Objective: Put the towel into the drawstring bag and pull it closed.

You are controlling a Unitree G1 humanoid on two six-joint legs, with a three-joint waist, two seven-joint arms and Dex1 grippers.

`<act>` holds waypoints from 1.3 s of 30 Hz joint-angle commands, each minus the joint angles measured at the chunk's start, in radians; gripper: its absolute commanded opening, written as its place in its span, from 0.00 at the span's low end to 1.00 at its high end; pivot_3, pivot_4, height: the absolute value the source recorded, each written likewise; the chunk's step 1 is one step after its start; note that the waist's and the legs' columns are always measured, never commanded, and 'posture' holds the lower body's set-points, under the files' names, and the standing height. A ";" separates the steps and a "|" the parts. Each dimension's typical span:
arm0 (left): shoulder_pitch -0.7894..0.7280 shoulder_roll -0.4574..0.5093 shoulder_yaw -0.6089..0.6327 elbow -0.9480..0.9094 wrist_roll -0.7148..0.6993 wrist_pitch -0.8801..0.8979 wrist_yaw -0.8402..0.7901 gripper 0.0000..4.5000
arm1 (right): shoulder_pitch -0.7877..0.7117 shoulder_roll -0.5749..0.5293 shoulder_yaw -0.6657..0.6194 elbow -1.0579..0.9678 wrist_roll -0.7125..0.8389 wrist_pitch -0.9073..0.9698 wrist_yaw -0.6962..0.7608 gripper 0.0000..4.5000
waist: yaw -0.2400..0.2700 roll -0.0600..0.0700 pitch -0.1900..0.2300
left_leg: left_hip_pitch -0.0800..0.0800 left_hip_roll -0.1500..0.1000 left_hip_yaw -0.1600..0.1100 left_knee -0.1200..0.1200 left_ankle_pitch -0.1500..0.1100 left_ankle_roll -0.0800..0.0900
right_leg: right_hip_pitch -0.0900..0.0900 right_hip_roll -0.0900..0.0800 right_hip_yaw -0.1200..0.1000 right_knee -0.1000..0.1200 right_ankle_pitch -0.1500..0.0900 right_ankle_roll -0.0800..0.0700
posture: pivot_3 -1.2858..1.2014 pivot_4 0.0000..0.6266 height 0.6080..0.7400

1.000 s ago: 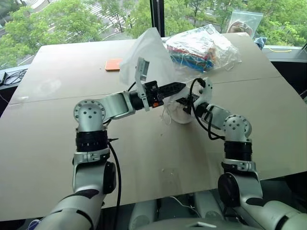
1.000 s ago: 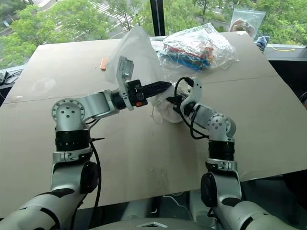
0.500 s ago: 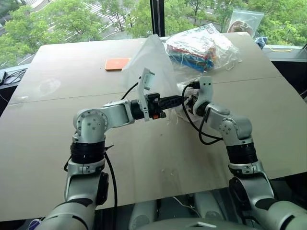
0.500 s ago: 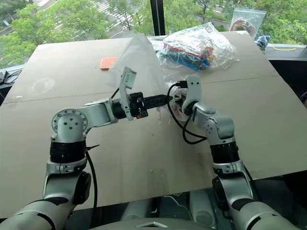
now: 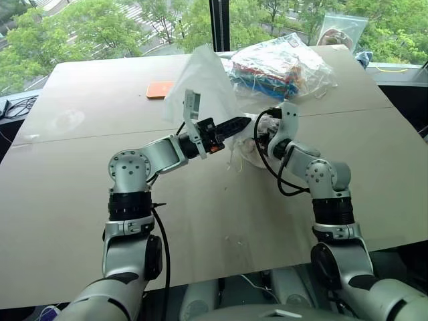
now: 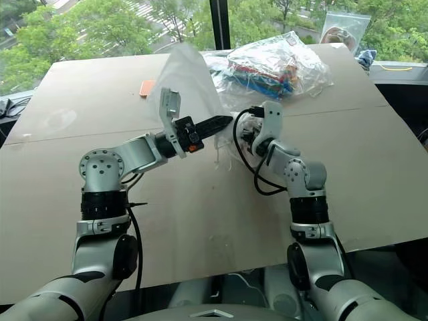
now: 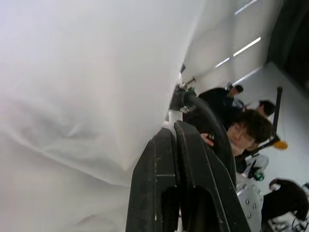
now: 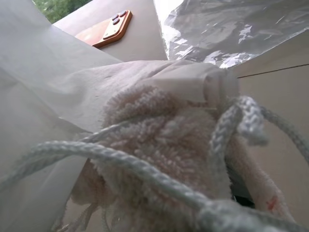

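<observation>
While your left claw [image 5: 242,122] stays pinched on the drawstring bag [image 5: 204,80] at desk [image 5: 80,200] centre, your right claw [image 5: 262,131], near-closed, rolls at 3 o'clock; towel [image 8: 159,140] sits at the mouth, cords undrawn.

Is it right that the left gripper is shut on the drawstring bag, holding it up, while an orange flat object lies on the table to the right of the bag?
Not quite. The left gripper is shut on the drawstring bag, but the orange flat object lies on the table to the bag's left, as the left eye view shows.
</observation>
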 commanded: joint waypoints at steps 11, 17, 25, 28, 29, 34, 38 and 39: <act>-0.067 -0.005 0.117 -0.125 -0.305 -0.042 0.072 0.00 | 0.037 0.027 -0.122 0.071 0.046 0.064 -0.089 0.01 | 0.000 0.000 0.000 | 0.000 0.000 0.000 0.000 0.000 0.000 | 0.000 0.000 0.000 0.000 0.000 0.000 | 0.52 0.24 1.00; -0.114 0.014 0.239 0.144 -0.246 -0.200 0.286 0.00 | 0.029 0.082 -0.256 0.067 0.196 0.061 -0.119 0.01 | 0.003 0.000 0.000 | 0.001 -0.001 0.000 0.000 0.000 0.000 | 0.000 0.000 0.000 0.002 0.000 0.000 | 0.52 0.24 1.00; -0.094 -0.021 0.212 0.069 -0.232 -0.209 0.291 0.00 | 0.033 0.055 -0.218 0.076 0.198 0.099 -0.148 0.01 | 0.005 0.000 0.000 | 0.000 0.000 0.000 -0.003 0.001 -0.001 | -0.001 0.000 0.000 -0.001 0.000 0.000 | 0.52 0.24 1.00; -0.094 0.000 0.204 0.082 -0.211 -0.195 0.261 0.00 | 0.033 0.059 -0.221 0.055 0.222 0.091 -0.127 0.01 | 0.005 -0.001 -0.001 | 0.000 -0.001 0.001 -0.003 0.000 -0.001 | 0.000 -0.001 0.000 -0.001 0.000 0.000 | 0.52 0.24 1.00; -0.087 0.004 0.195 0.075 -0.218 -0.177 0.254 0.00 | 0.036 0.058 -0.210 0.040 0.224 0.079 -0.108 0.01 | 0.004 -0.001 -0.001 | 0.000 -0.001 0.001 -0.003 0.000 -0.001 | 0.000 0.000 0.001 -0.001 0.000 0.000 | 0.52 0.24 1.00; -0.057 0.023 0.131 0.028 -0.168 -0.129 0.202 0.00 | 0.058 0.057 -0.158 -0.063 0.278 0.087 -0.002 0.01 | 0.001 -0.001 -0.001 | 0.000 -0.001 0.000 -0.003 0.000 -0.001 | 0.000 0.000 0.000 -0.001 0.000 0.000 | 0.52 0.24 1.00; -0.055 0.093 0.084 0.062 -0.070 -0.100 0.098 0.00 | 0.094 0.035 -0.119 -0.160 0.324 0.140 0.058 0.01 | -0.001 0.000 -0.001 | 0.000 -0.001 0.001 -0.003 0.000 -0.001 | 0.000 0.000 0.000 -0.001 0.000 0.000 | 0.52 0.24 1.00; -0.059 0.122 0.063 0.072 -0.031 -0.096 0.050 0.00 | 0.101 0.028 -0.116 -0.177 0.333 0.151 0.063 0.01 | -0.002 0.000 -0.001 | 0.001 -0.001 0.000 -0.003 0.000 -0.001 | 0.000 0.000 0.000 -0.001 0.000 0.000 | 0.52 0.24 1.00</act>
